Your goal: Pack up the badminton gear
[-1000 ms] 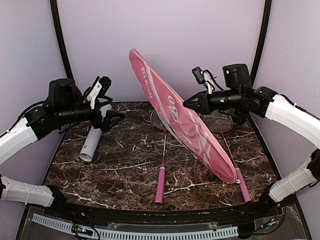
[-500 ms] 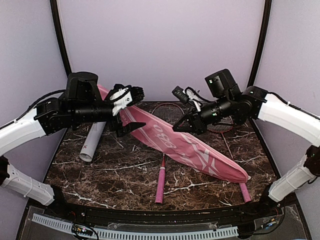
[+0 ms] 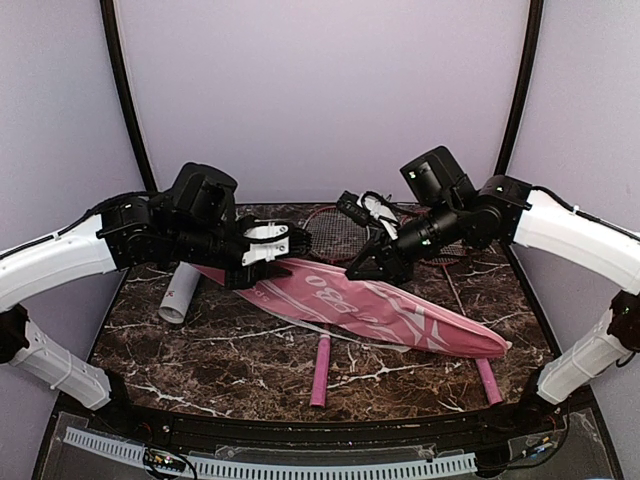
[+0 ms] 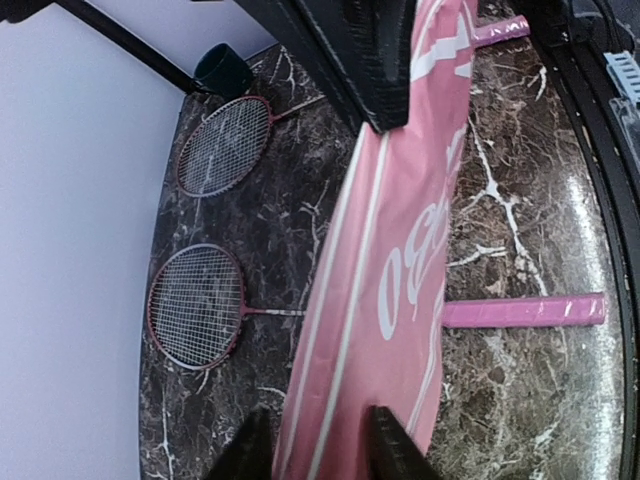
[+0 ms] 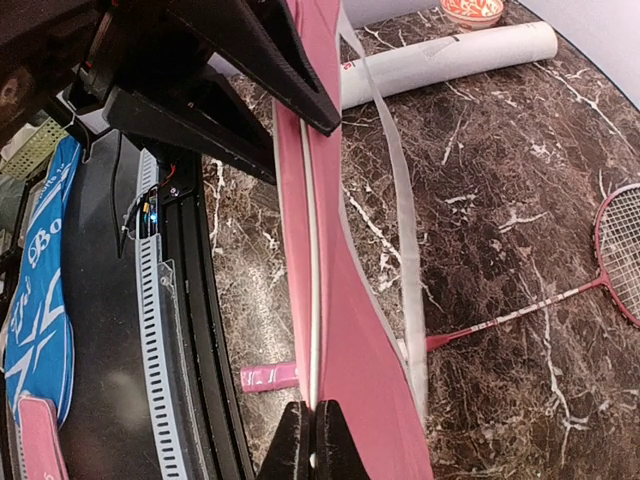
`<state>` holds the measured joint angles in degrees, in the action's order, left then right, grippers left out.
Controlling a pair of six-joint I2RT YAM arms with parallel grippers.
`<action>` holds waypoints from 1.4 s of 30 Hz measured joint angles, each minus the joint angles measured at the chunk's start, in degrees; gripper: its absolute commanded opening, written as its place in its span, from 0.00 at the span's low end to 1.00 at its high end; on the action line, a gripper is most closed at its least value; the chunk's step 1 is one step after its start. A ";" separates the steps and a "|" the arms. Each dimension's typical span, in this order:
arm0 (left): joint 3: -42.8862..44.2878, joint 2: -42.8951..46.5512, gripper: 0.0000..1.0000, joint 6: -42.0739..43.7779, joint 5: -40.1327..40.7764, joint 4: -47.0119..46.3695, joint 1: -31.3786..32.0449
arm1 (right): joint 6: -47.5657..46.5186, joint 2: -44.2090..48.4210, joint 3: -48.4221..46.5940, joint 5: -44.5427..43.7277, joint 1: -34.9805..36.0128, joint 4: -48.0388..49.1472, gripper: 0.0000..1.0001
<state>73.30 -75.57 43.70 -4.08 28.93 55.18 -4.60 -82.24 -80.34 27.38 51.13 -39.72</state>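
Observation:
The long pink bag [image 3: 380, 312] is held slantwise above the marble table, well clear of two red rackets. My right gripper [image 5: 312, 440] is shut on the bag's [image 5: 345, 330] white-piped edge, near its middle [image 3: 362, 268]. My left gripper [image 4: 318, 455] is at the bag's left end [image 3: 272, 258]. Its jaws stand apart, and the edge strip of the bag [image 4: 385, 290] shows between them. Racket heads [image 4: 195, 305] [image 4: 222, 145] lie beyond the bag, and pink handles [image 3: 321, 372] [image 3: 488, 378] stick out near the front. The white tube [image 3: 181, 291] lies at the left. No shuttlecock shows.
A small dark green cup [image 4: 222, 68] stands at the table's back corner. The black front rail [image 5: 190, 330] with a perforated white strip borders the near edge. Off the table a blue bag [image 5: 38, 300] lies. Both arms reach in over the table's middle.
The bag has come down from steeply tilted to nearly flat, carried by my right gripper. My left arm swung right from the tube to the bag's left end, and its jaws narrowed.

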 measured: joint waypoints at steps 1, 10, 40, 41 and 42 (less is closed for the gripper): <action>0.28 -0.20 0.12 0.50 0.24 0.63 0.28 | -0.07 0.00 0.00 -0.13 0.00 -0.15 0.00; 0.04 -0.90 0.00 -6.16 1.66 0.83 1.90 | 0.98 0.74 0.13 -3.52 0.09 1.27 0.57; -34.58 5.29 0.00 -72.91 8.28 -22.80 -19.65 | 10.73 14.51 9.33 -12.20 -8.41 16.11 0.94; -35.08 5.29 0.11 -73.66 8.79 -22.69 -20.04 | 10.75 14.51 9.53 -12.20 -8.41 16.31 0.94; -35.34 5.29 0.26 -74.34 9.18 -22.53 -20.20 | 10.82 14.51 9.81 -12.22 -8.41 16.52 0.94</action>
<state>37.95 -70.28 -30.63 5.10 6.39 34.98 6.22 -67.72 -70.52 15.16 42.72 -23.20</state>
